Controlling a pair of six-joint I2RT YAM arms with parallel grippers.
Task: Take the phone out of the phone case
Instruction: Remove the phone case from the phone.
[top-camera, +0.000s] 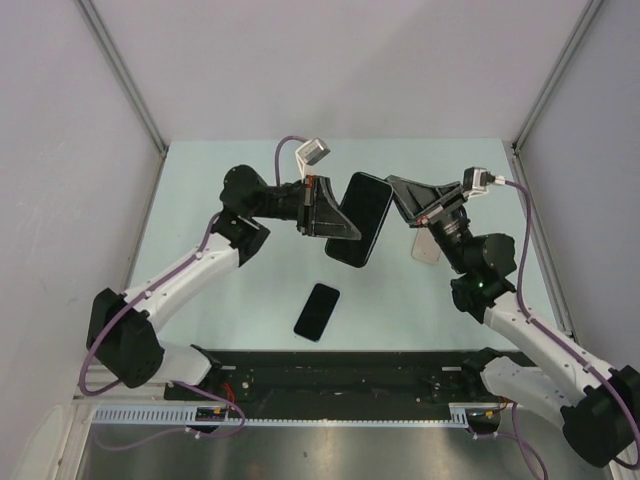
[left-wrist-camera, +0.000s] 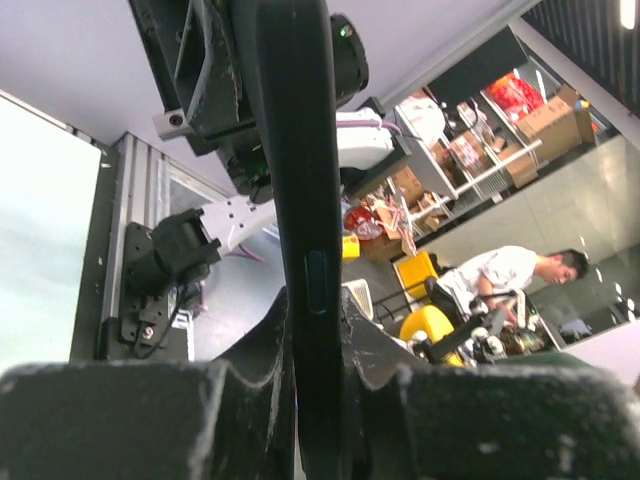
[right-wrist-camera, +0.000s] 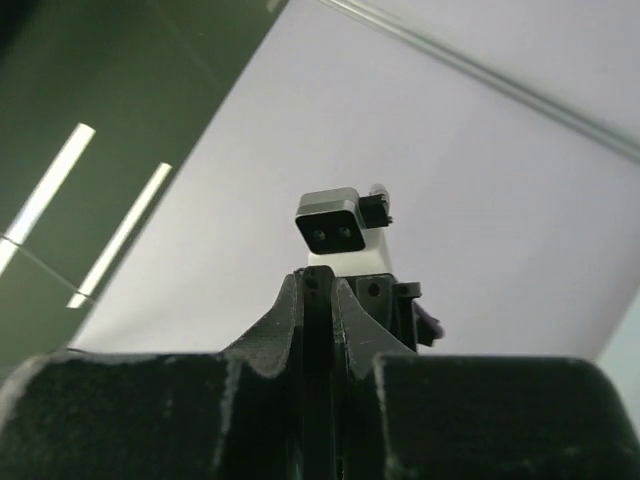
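A black phone in its case (top-camera: 360, 218) is held tilted above the table between both grippers. My left gripper (top-camera: 332, 216) is shut on its left long edge. In the left wrist view the slab (left-wrist-camera: 300, 160) stands edge-on between my jaws (left-wrist-camera: 315, 335), with a side button showing. My right gripper (top-camera: 398, 192) is shut on its upper right edge. In the right wrist view a thin black edge (right-wrist-camera: 317, 330) sits between the closed fingers (right-wrist-camera: 317, 300). I cannot tell the phone from the case here.
A smaller black phone-like slab (top-camera: 317, 311) lies flat on the pale green table (top-camera: 200, 200) below the held one. A pale flat object (top-camera: 427, 246) lies under my right wrist. Walls close in the table's left, right and back.
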